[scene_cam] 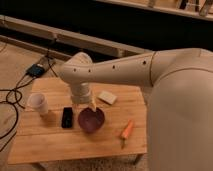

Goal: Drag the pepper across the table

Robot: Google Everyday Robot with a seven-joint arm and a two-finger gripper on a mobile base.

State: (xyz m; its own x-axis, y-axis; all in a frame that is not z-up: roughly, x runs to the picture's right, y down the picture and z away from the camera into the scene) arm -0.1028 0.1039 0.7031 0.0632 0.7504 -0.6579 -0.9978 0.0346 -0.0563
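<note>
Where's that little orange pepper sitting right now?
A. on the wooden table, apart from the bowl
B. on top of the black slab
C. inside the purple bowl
A: the pepper lies on the table planks, clear of the purple bowl; the gripper hangs above the bowl's far rim, not at the pepper.

The table [55, 142] is topped with matt, light wooden planks. The gripper [92, 104], above the dark bowl [91, 120], is carried on a smooth pale arm [115, 72].

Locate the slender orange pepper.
Camera view: the pepper lies front-right on the wooden table, right of the round purple bowl; the gripper hangs behind that bowl.
</note>
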